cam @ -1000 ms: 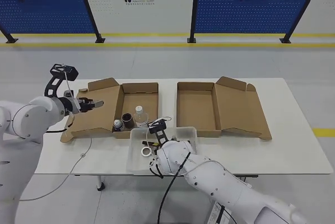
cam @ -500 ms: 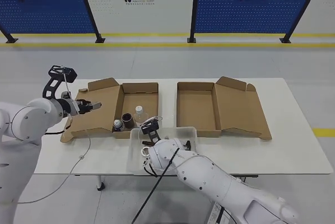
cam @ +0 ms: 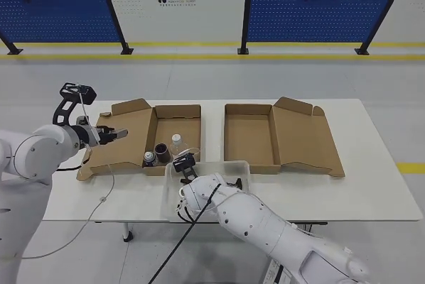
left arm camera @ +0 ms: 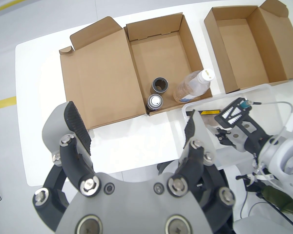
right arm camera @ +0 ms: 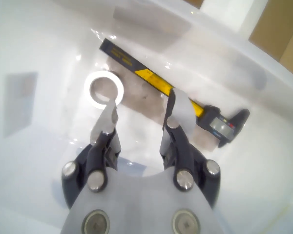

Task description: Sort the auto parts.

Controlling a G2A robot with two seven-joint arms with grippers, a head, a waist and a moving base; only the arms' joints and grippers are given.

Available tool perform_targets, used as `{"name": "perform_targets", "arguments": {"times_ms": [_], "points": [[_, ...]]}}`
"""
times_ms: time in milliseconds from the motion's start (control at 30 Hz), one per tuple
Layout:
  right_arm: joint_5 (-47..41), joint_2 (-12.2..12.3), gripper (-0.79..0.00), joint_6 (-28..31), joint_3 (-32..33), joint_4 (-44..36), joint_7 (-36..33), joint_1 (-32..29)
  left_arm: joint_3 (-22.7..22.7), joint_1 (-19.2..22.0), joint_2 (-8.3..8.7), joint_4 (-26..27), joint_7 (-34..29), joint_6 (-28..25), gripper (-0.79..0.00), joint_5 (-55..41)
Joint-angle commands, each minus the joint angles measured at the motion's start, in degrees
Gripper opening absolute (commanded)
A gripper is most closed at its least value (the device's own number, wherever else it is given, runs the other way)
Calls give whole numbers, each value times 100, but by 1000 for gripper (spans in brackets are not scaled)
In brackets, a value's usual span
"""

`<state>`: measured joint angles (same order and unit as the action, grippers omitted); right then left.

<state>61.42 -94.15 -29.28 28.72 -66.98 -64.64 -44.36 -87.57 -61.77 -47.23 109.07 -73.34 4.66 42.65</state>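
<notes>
My right gripper (right arm camera: 144,108) hangs open inside the clear plastic bin (cam: 242,165) at the table's front middle. One of its fingertips (right arm camera: 111,110) is at the edge of a white ring (right arm camera: 104,89) on the bin floor. A black and yellow caliper (right arm camera: 149,75) lies just past the other finger. My left gripper (left arm camera: 134,125) is open and holds nothing, above the flap of the left cardboard box (cam: 178,129). That box holds a black cylinder (left arm camera: 159,85), a small can (left arm camera: 154,101) and a plastic bottle (left arm camera: 193,86) at its near end.
A second cardboard box (cam: 249,138) stands open on the right with nothing inside, its lid (cam: 305,138) spread toward the table's right. Bare white table (cam: 372,192) lies right of the bin. A cable (cam: 102,202) hangs over the left front edge.
My right arm has swung left across the bin, bringing its gripper closer to the white ring. The left arm has hardly shifted.
</notes>
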Motion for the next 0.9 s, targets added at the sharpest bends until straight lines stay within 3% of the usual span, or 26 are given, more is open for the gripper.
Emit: {"name": "perform_targets", "arguments": {"times_ms": [0,300,367,867], "points": [[-42,-37,-339,87,21,105,62,13,4,3,0,5,14,15,0,-14],[-250,-208,-320,455,80,515,281,69,16,-5,5,4,34,60,0,-24],[-293,-250,-397,507,82,601,319,81,17,-6,6,5,37,62,0,-25],[-385,-489,-428,729,127,1072,439,147,19,5,18,-12,53,67,0,-37]]}}
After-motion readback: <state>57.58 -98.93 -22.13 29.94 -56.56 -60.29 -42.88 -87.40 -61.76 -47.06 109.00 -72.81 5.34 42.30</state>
